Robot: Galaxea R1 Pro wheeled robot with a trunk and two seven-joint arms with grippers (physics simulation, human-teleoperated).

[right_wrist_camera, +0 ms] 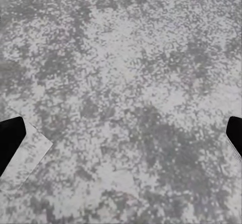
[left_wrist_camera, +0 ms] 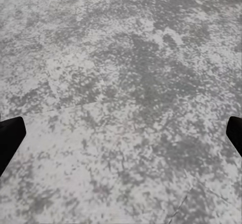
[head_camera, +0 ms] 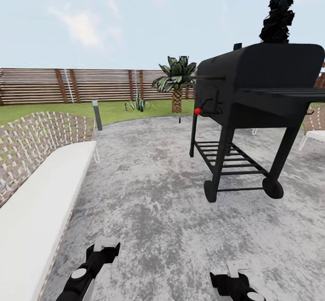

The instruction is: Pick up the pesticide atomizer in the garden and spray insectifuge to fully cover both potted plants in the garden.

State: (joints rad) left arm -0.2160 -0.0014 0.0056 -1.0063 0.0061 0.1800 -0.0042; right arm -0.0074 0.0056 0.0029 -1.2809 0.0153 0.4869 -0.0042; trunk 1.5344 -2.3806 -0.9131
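I am on a grey mottled stone patio (head_camera: 153, 192) with the garden lawn (head_camera: 54, 110) beyond it. A small rosette of pointed green leaves (head_camera: 137, 104) stands on the grass near the fence; its pot is too small to make out. I cannot make out the pesticide atomizer; a tiny dark upright thing (head_camera: 179, 120) at the patio's far edge is too small to identify. My left gripper (head_camera: 106, 247) (left_wrist_camera: 121, 138) and right gripper (head_camera: 232, 277) (right_wrist_camera: 121, 138) hang low over the paving, both open with nothing between the fingers.
A black barbecue grill (head_camera: 253, 93) on wheels stands close at the right. A white-cushioned woven bench (head_camera: 40, 188) runs along the left. A palm-like plant (head_camera: 177, 82), a short lamp post (head_camera: 96, 114) and a brown slatted fence (head_camera: 67, 85) lie ahead.
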